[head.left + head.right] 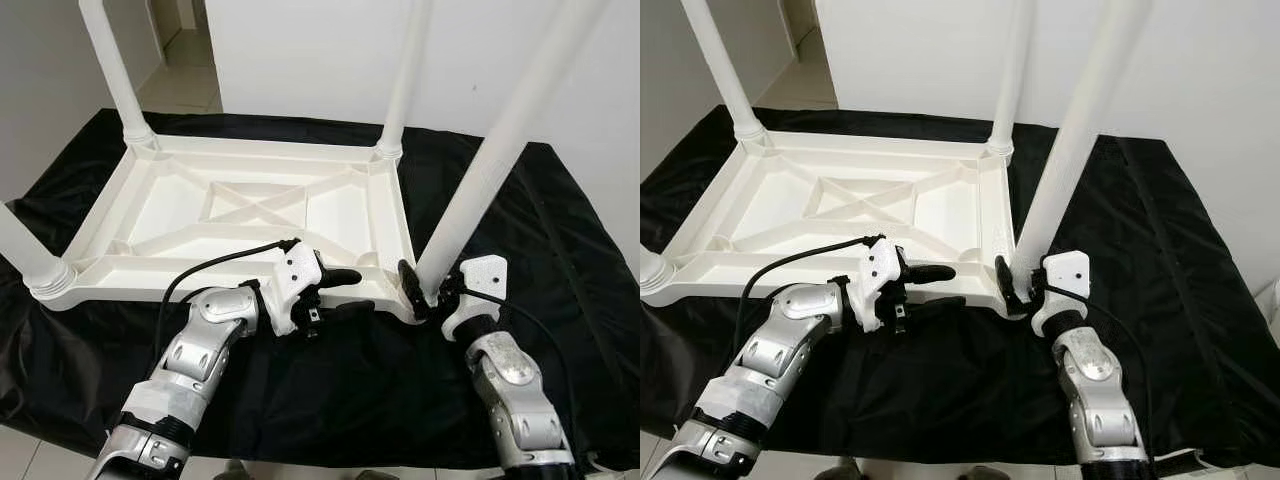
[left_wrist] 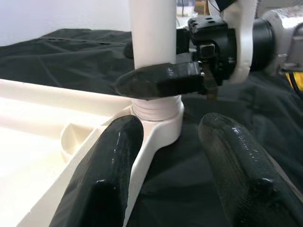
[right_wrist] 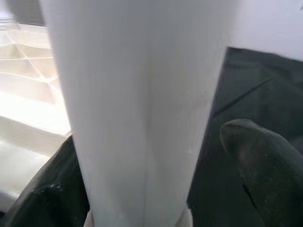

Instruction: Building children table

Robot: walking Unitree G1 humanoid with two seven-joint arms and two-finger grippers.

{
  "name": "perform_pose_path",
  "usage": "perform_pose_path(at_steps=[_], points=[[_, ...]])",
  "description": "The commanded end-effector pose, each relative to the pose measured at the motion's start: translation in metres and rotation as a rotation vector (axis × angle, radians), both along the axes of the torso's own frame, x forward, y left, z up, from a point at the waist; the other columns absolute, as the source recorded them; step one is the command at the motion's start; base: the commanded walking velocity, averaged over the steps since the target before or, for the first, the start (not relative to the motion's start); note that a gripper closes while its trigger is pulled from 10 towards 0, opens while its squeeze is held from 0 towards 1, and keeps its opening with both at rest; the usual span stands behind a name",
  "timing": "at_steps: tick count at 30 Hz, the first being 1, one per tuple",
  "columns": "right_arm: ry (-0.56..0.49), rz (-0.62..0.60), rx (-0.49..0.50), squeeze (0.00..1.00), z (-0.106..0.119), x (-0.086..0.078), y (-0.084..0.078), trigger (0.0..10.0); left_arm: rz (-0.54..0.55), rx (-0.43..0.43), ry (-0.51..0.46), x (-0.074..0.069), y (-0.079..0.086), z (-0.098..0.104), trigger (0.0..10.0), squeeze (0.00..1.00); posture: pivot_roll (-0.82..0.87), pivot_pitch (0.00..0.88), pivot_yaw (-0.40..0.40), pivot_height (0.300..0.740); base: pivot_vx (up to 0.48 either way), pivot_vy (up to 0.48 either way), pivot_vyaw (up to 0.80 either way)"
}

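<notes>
White plastic makes up the children table top (image 1: 250, 215), which lies upside down on a desk (image 1: 560, 250) draped in black cloth, its ribbed underside with crossed braces facing up. Four white legs rise from its corners: the far-left leg (image 1: 115, 70), the far-right leg (image 1: 405, 80), the near-left leg (image 1: 25, 255) at the left edge of the eye views, and the near-right leg (image 1: 500, 150), which leans to the right as it goes up from its socket.

At the near-right corner the right gripper (image 1: 430, 290) has its two black fingers open around the base of the near-right leg, one finger on each side, just above the threaded collar where the leg enters the socket. In the right wrist view the leg (image 3: 137, 109) stands between the fingers (image 3: 262, 161).

To the left of that corner, the left gripper (image 1: 340, 290) lies along the near rim of the table top with its fingers spread and nothing between them; one finger rests over the rim, the other is on the cloth side. In the left wrist view its fingertips (image 2: 109, 175) point toward the near-right socket and the right gripper open around the leg there.
</notes>
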State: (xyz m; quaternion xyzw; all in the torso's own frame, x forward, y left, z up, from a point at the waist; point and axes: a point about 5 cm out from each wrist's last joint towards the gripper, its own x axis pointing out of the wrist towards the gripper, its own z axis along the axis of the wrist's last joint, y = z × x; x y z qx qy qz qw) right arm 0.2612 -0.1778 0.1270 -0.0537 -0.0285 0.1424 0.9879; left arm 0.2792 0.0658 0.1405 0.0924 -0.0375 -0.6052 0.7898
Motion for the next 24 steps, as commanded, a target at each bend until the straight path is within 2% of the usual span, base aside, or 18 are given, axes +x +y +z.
perform_pose_path(at_steps=[1, 4, 5, 7, 8, 14, 19, 21, 22, 24], points=[[0.027, 0.097, -0.018, 0.0, -0.003, 0.004, -0.002, 10.0, -0.026, 0.012, -0.008, -0.003, -0.003, -0.001, 10.0, 0.0, -0.03, 0.0, -0.002, 0.74, 0.0, 0.0, 0.0], [0.034, 0.149, -0.036, 0.0, -0.003, 0.008, -0.002, 10.0, -0.026, 0.009, -0.005, -0.002, -0.003, -0.001, 10.0, 0.0, -0.03, 0.0, 0.001, 0.74, 0.0, 0.0, 0.0], [0.035, 0.163, -0.053, 0.0, -0.004, 0.011, -0.003, 6.6, -0.026, 0.008, -0.006, -0.002, -0.003, 0.0, 10.0, 0.0, -0.03, 0.0, 0.002, 0.74, 0.0, 0.0, 0.0], [0.035, 0.163, -0.053, 0.0, -0.004, 0.011, -0.003, 6.6, -0.026, 0.008, -0.006, -0.002, -0.003, 0.0, 10.0, 0.0, -0.03, 0.0, 0.002, 0.74, 0.0, 0.0, 0.0], [0.031, 0.171, -0.068, 0.0, -0.004, 0.015, -0.003, 0.0, -0.026, 0.006, -0.006, -0.002, -0.004, 0.0, 10.0, 0.0, -0.02, 0.0, 0.001, 0.74, 0.0, 0.0, 0.0], [0.049, 0.25, -0.082, 0.0, -0.004, 0.023, 0.001, 0.0, -0.027, 0.004, -0.005, -0.004, -0.005, 0.0, 10.0, 0.0, -0.01, 0.0, -0.008, 0.74, 0.0, 0.0, 0.0], [0.052, 0.247, -0.078, 0.0, -0.005, 0.022, 0.0, 0.0, -0.021, 0.005, -0.007, -0.004, -0.005, 0.0, 10.0, 0.0, -0.02, 0.0, -0.011, 0.74, 0.0, 0.0, 0.0], [0.049, 0.202, -0.069, 0.0, -0.006, 0.021, -0.003, 0.0, -0.013, 0.005, -0.011, -0.001, -0.004, 0.001, 10.0, 0.0, -0.02, 0.0, -0.01, 0.74, 0.0, 0.0, 0.0], [0.048, 0.177, -0.064, 0.0, -0.008, 0.02, -0.003, 10.0, -0.011, 0.005, -0.011, 0.0, -0.004, 0.001, 10.0, 0.0, -0.03, 0.0, -0.006, 0.74, 0.0, 0.0, 0.0], [0.048, 0.161, -0.062, 0.0, -0.008, 0.019, -0.003, 10.0, -0.009, 0.006, -0.011, 0.0, -0.003, 0.001, 10.0, 0.0, -0.03, 0.0, -0.006, 0.74, 0.0, 0.0, 0.0]])
